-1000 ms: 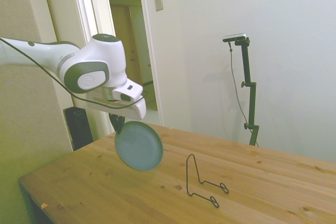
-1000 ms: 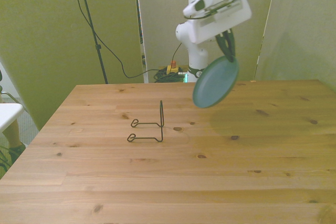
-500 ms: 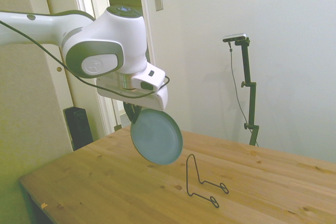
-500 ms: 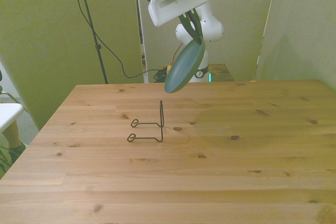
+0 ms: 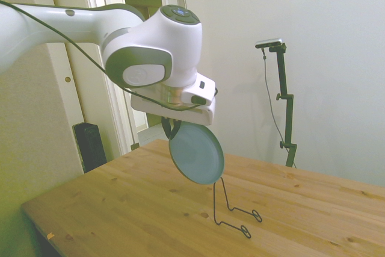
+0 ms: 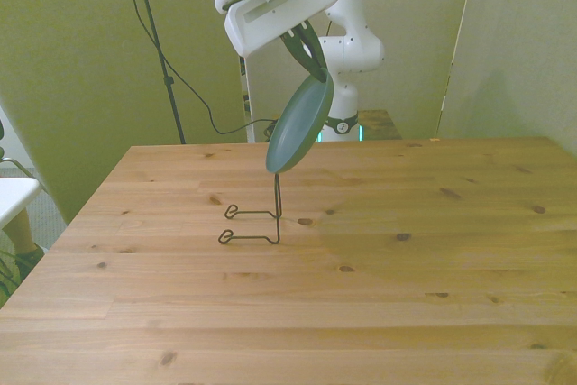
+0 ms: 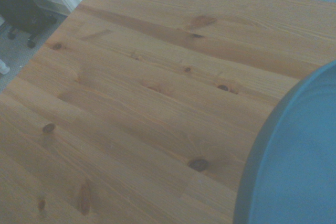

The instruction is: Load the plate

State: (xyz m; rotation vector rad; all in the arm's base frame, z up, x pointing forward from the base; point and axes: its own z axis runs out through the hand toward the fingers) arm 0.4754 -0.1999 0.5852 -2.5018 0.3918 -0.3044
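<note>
Side view: the end effector [image 5: 173,129] grips the plate [image 5: 197,152] by its upper rim, so the plate hangs almost on edge, tilted, in the air above the tabletop [image 5: 120,209]. Its lower edge sits just over the upright loop of the black wire stand [image 5: 231,210], near it, though whether the two touch cannot be told from here. The stand itself carries nothing.

Front view: the end effector [image 6: 309,53] is clamped on the plate [image 6: 299,125] at the top, and the plate slants down toward the stand [image 6: 255,223], which rests on the tabletop [image 6: 406,304]. The plate's bottom edge lines up with the top of the stand's tall wire; a thin gap seems to remain.

Wrist view: only a blurred arc of the plate [image 7: 299,156] shows against the wood [image 7: 131,98].

By my reading, pickup and carry are done; lowering the plate into the stand and letting go are left.
</note>
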